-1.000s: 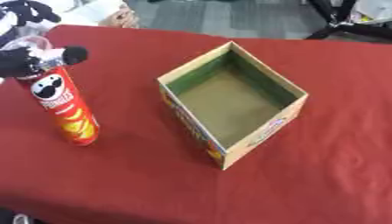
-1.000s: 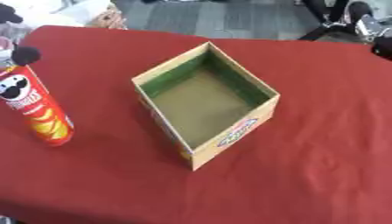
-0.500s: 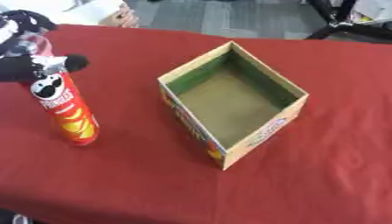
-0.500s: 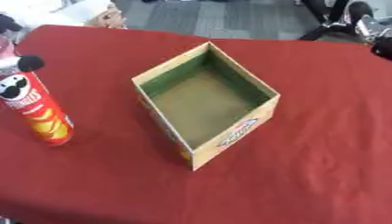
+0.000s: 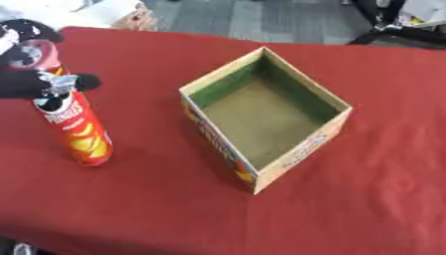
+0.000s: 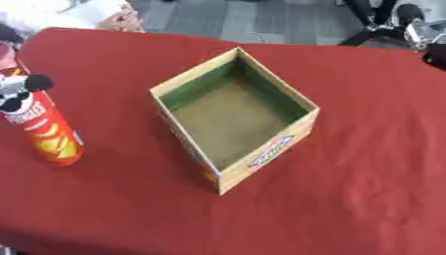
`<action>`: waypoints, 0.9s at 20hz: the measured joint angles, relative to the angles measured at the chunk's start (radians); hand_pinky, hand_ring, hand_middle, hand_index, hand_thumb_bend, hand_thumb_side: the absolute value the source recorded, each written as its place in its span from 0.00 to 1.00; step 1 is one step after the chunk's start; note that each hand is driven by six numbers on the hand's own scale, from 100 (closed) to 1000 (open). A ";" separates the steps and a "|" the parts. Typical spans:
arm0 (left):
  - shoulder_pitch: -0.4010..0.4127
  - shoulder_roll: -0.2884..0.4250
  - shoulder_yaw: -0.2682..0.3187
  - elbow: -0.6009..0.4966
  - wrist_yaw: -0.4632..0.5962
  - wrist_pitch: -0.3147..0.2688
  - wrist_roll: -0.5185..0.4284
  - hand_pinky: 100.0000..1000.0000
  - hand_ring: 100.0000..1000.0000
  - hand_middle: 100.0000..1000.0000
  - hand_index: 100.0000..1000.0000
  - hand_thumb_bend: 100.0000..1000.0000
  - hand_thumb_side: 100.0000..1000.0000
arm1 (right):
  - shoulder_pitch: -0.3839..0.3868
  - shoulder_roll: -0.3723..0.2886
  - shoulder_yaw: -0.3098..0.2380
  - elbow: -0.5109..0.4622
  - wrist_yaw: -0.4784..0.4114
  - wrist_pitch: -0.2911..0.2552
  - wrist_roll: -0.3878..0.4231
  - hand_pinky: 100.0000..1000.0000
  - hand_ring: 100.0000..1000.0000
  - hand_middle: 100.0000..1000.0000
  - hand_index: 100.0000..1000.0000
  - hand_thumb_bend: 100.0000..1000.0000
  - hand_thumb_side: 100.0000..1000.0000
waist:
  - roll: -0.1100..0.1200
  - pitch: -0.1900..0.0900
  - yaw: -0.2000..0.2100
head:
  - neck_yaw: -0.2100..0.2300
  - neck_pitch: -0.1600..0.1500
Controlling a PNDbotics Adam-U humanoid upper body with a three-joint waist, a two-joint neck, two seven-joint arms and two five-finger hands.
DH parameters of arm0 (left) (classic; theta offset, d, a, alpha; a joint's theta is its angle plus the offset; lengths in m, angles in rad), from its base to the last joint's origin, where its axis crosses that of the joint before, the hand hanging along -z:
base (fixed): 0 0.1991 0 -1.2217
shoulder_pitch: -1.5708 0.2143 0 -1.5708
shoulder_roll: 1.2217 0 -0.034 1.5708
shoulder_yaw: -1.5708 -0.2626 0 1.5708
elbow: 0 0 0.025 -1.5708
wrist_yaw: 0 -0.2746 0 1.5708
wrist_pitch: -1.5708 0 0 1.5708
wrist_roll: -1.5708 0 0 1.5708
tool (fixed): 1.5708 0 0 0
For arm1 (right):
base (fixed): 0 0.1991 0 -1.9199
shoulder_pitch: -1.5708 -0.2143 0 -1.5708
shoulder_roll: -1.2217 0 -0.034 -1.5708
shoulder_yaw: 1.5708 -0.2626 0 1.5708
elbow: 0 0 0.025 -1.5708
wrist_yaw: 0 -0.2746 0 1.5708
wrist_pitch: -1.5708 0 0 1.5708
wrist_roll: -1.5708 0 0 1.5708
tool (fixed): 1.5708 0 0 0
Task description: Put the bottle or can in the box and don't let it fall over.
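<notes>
A red Pringles can (image 5: 76, 130) stands upright on the red tablecloth at the left. My left hand (image 5: 24, 83) is black and comes in from the left edge at the can's upper part. Its thumb (image 5: 80, 81) lies across the can's front, and other fingers (image 5: 33, 30) curl over the lid from behind. An open cardboard box (image 5: 324, 138) with a green inner wall and a brown floor sits in the middle, a corner pointing toward me; nothing is in it. A black and silver part of my right arm or hand (image 6: 434, 54) shows at the upper right edge.
The red table (image 5: 348, 209) reaches its far edge at the top, with grey floor and black chair legs (image 5: 392, 25) beyond. A pale object (image 5: 104, 12) lies past the far left corner. About a hand's width of cloth separates can and box.
My left hand has shifted slightly lower on the can, and its thumb now lies across the front. The can and the box have stayed in place.
</notes>
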 measured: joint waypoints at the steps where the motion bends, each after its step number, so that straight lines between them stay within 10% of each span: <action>1: 0.000 0.000 0.000 0.000 0.004 0.000 0.001 0.86 0.87 0.86 0.81 0.88 0.52 | 0.000 0.000 0.000 0.000 0.000 0.000 0.000 0.66 0.85 0.82 0.84 0.30 0.27 | 0.000 0.000 0.000 | 0.001 0.000; 18: -0.018 -0.006 -0.001 0.037 0.002 -0.007 -0.019 0.77 0.83 0.84 0.79 0.82 0.26 | 0.000 0.000 0.000 0.000 -0.004 -0.001 -0.001 0.66 0.85 0.81 0.83 0.29 0.27 | 0.001 0.003 -0.003 | 0.005 -0.008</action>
